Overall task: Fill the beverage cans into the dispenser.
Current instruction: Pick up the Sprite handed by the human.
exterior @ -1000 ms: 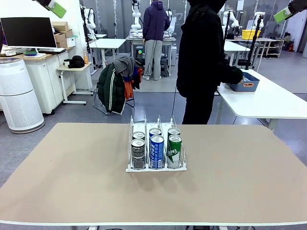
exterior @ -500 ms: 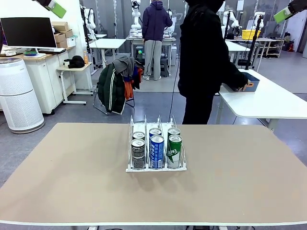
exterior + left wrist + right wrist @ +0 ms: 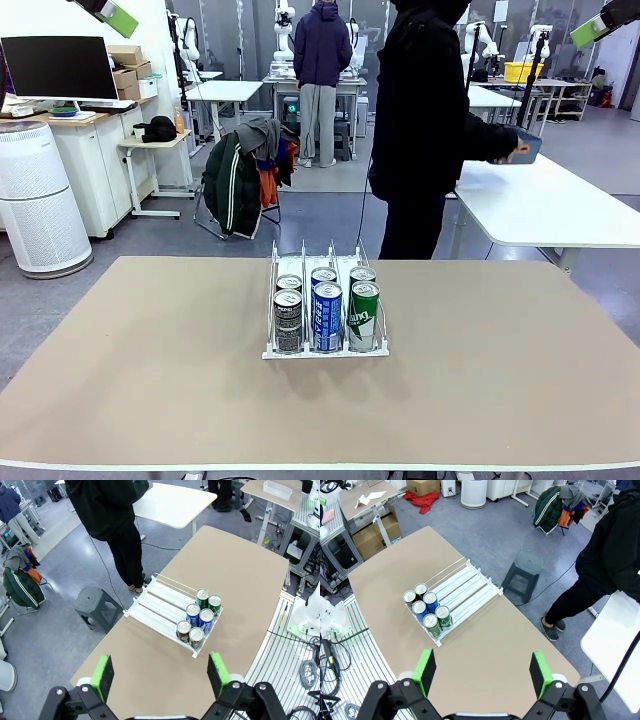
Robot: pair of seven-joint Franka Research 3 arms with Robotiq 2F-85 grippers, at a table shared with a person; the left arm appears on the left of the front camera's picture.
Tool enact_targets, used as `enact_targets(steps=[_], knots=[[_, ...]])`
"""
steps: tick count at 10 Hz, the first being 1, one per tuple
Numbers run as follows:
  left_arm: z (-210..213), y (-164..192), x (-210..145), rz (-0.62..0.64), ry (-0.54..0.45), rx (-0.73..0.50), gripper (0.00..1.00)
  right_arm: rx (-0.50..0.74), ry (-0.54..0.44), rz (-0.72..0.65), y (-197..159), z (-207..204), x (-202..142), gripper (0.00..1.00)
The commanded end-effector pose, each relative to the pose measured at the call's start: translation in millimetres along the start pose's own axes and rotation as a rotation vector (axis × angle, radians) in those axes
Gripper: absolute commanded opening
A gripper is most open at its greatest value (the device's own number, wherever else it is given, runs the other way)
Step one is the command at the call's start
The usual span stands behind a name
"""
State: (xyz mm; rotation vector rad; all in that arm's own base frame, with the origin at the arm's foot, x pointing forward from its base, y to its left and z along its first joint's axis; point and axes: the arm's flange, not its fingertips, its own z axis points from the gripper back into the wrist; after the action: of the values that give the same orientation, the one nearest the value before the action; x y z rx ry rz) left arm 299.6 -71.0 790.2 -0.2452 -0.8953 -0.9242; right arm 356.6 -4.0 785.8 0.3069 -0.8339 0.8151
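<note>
Holding six cans [image 3: 327, 312], white dispenser [image 3: 325, 350]

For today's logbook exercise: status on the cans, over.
Left gripper, right gripper open, high above table. Six cans in dispenser, near end, two per lane. Person beyond table, holding blue tub.

A tan table [image 3: 150, 380] takes up the foreground. Beyond its far edge stands a person [image 3: 420, 120] in black, turned to the side and holding a blue tub [image 3: 527, 148] over a white side table [image 3: 560, 210]. A grey stool [image 3: 95, 607] sits on the floor just beside the tan table's far edge, near the person's feet. Farther back, a chair [image 3: 240, 180] is draped with jackets (one dark green with white stripes). A white air purifier [image 3: 35, 200] stands at the left below a dark monitor [image 3: 60, 68]. Another person [image 3: 323, 60] in a purple hoodie faces away in the background.
</note>
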Motion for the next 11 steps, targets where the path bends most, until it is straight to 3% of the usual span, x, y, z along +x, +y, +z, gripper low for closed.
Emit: enact_targets(steps=[1,11], knots=[[0.2,1.4,-0.3,0.002,-0.002,0.009,1.0,0.002,0.001,-0.002,-0.2,-1.0,-0.9,1.0],[0.2,1.4,-0.3,0.002,-0.002,0.009,1.0,0.002,0.001,-0.002,-0.2,-1.0,-0.9,1.0]])
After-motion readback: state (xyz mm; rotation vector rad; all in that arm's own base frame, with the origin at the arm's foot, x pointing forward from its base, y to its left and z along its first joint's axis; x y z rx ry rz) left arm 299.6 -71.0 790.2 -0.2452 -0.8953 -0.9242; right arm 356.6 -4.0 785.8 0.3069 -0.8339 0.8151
